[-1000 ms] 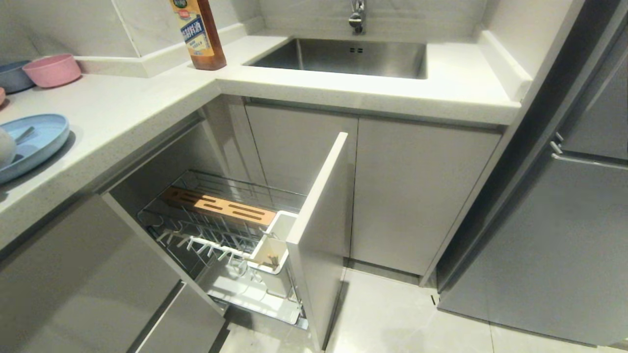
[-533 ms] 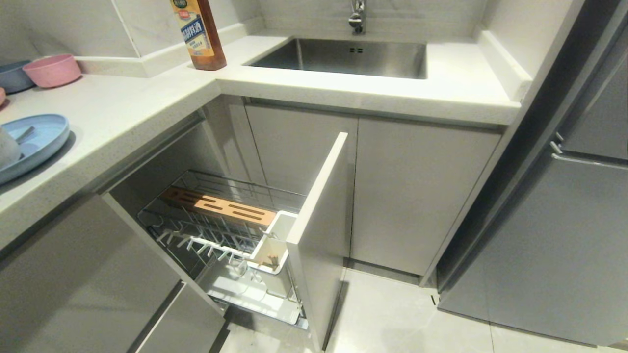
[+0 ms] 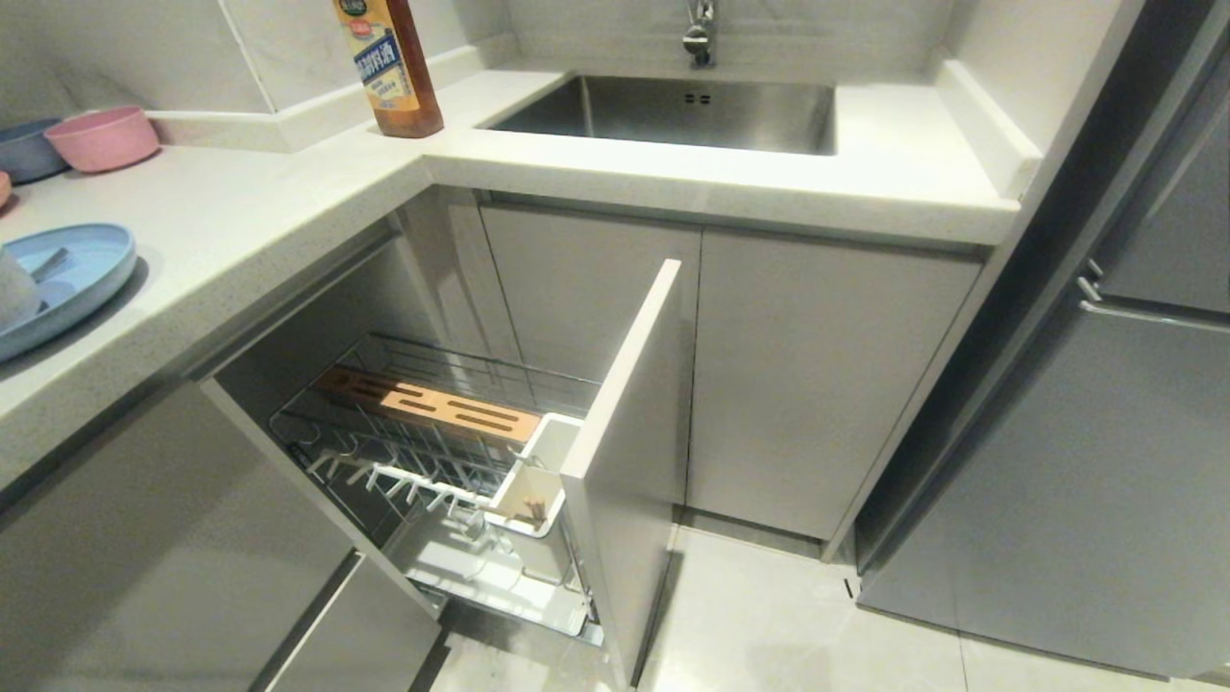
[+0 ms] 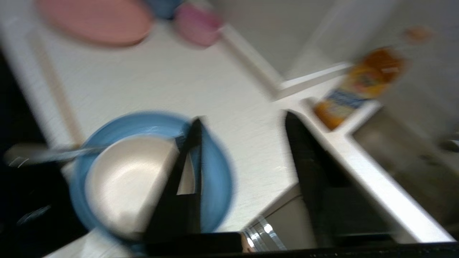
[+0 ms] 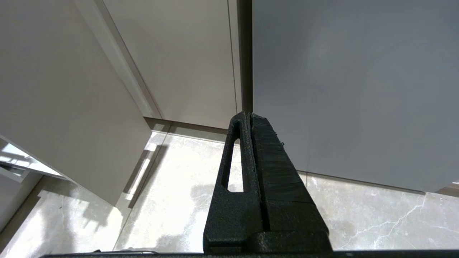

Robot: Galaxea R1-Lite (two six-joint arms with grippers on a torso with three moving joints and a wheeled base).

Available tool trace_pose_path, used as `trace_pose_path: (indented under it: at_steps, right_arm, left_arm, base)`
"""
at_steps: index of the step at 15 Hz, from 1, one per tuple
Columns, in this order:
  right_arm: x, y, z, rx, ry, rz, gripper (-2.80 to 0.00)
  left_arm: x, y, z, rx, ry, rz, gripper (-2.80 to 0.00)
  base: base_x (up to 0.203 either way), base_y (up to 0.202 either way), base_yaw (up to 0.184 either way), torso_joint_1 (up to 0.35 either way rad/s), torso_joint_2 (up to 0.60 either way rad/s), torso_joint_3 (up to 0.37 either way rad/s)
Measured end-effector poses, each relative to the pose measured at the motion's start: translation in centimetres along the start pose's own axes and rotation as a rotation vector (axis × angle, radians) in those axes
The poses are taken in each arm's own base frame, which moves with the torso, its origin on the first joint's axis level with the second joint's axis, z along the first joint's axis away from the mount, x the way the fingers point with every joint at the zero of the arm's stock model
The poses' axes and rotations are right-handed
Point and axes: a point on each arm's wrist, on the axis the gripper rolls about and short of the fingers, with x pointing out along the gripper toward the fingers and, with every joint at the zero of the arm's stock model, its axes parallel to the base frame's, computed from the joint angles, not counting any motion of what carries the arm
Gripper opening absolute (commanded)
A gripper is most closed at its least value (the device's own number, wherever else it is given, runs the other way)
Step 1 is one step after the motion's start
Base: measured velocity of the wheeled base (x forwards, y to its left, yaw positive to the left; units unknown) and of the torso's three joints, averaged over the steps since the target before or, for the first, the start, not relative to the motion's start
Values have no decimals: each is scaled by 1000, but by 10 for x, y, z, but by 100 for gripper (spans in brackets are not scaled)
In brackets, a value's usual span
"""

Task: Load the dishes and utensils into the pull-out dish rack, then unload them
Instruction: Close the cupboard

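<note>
My left gripper [image 4: 244, 123] hangs above the white countertop [image 4: 150, 82], its 2 black fingers [image 4: 190, 150] spread apart with nothing between them. One finger crosses over the cream-white bowl [image 4: 125, 179], which sits inside the light-blue plate [image 4: 215, 179] directly under that finger; the other finger is out over bare counter near the counter's edge. Whether the first finger touches the bowl I cannot tell through the blur. A steel spoon [image 4: 46, 154] lies across the plate's rim on the side of the bowl away from my fingers. Beyond my fingertips, well apart from them, are a pink plate [image 4: 96, 19] and a small pink bowl [image 4: 197, 23]; off past the second finger stands a sauce bottle [image 4: 358, 86] beside the sink [image 4: 405, 157].

The pull-out dish rack [image 3: 432, 452] stands open below the counter, and its plate prongs hold no dishes. The wooden chopsticks [image 3: 531, 509] seem to stand in its white utensil cup [image 3: 538, 471], next to the slotted wooden block [image 3: 432, 404] and behind the grey front panel [image 3: 625, 452].

My right gripper [image 5: 249, 118] is down low, pointed at the pale floor [image 5: 172, 200] and cabinet fronts, fingers pressed together on nothing.
</note>
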Motion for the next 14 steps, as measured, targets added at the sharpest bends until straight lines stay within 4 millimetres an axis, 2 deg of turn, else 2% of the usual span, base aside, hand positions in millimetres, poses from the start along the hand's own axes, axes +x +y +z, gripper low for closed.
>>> trace_pose_path:
  at_steps: [3,5,6,10,14]
  right_arm:
    - [0,0,0,0,0,0,-280]
    - [0,0,0,0,0,0,-280]
    - [0,0,0,0,0,0,-280]
    - [0,0,0,0,0,0,-280]
    - [0,0,0,0,0,0,-280]
  left_arm:
    - [-24,-20,15,-3,-93,-196,-280]
    - [-38,-30,16,-32,-73,-328,-280]
    - [-42,-35,10,-49,-25,-395,-280]
    - [-47,-55,-38,-18,246,-633,-280]
    - [-54,-84,-93,70,500,-790,-280]
  base:
    - [0,0,0,0,0,0]
    - [0,0,0,0,0,0]
    - [0,0,0,0,0,0]
    - [0,0,0,0,0,0]
    - [0,0,0,0,0,0]
